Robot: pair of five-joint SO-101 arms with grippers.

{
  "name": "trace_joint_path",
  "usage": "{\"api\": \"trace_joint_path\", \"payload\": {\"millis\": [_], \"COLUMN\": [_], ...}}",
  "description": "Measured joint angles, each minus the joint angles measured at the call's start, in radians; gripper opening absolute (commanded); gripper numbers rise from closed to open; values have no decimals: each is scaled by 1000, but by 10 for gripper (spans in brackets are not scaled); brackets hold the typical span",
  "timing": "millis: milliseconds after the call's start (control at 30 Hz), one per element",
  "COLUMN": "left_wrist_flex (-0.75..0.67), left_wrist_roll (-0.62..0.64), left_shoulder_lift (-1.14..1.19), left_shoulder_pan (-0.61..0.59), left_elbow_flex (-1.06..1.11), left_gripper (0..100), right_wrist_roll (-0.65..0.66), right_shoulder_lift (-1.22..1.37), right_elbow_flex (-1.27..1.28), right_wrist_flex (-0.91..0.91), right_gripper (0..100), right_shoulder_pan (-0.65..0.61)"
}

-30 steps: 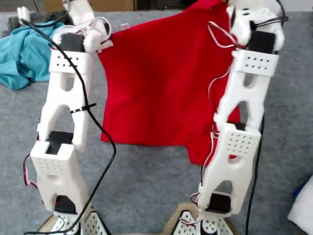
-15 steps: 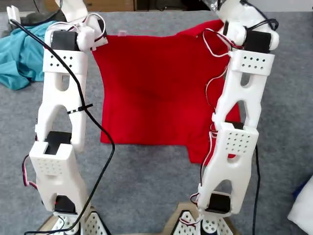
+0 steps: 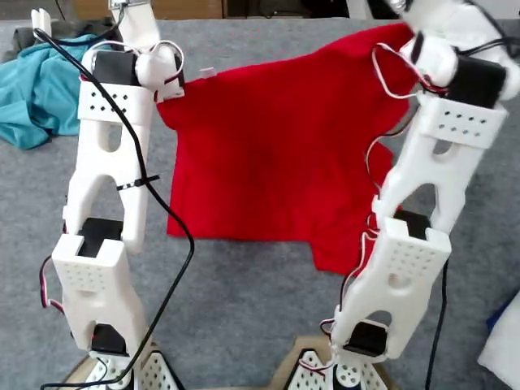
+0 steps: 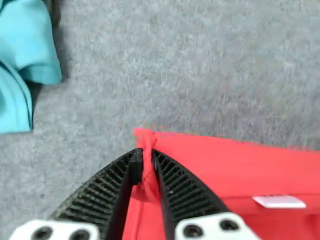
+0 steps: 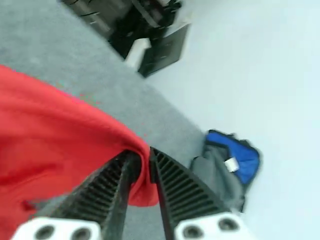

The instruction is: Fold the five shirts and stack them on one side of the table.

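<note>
A red shirt (image 3: 268,154) lies spread over the grey table (image 3: 244,317) between the two arms, its far edge lifted. My left gripper (image 4: 144,161) is shut on the red shirt (image 4: 220,170) at its far left corner, near a white label (image 4: 279,201). My right gripper (image 5: 140,157) is shut on the red shirt (image 5: 55,130) at the far right corner, which it holds raised above the table. In the high view the left arm (image 3: 114,122) stands at the shirt's left edge and the right arm (image 3: 439,146) covers part of its right side.
A teal shirt (image 3: 36,89) lies crumpled at the far left, also the teal shirt (image 4: 20,65) beside my left gripper. A blue and grey garment (image 5: 227,167) lies beyond the table's right side. White and blue cloth (image 3: 504,333) sits at the near right edge.
The right arm has swung right and pulled the shirt's far right corner outward. The left arm shifted slightly, pulling the far edge taut and slanted.
</note>
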Motion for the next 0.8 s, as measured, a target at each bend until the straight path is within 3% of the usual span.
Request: {"api": "trace_joint_path", "payload": {"millis": [367, 567, 800], "left_wrist_flex": [-11, 109, 245], "left_wrist_roll": [-6, -8, -8], "left_shoulder_lift": [0, 0, 0], "left_shoulder_pan": [0, -2, -2], "left_elbow_flex": [0, 0, 0], "left_gripper": [19, 19, 19], "right_wrist_roll": [43, 55, 34], "right_shoulder_lift": [0, 0, -41], "right_elbow_flex": [0, 0, 187], "right_wrist_flex": [21, 265, 292], "right_gripper": [6, 6, 6], "right_shoulder_pan": [-2, -11, 23]}}
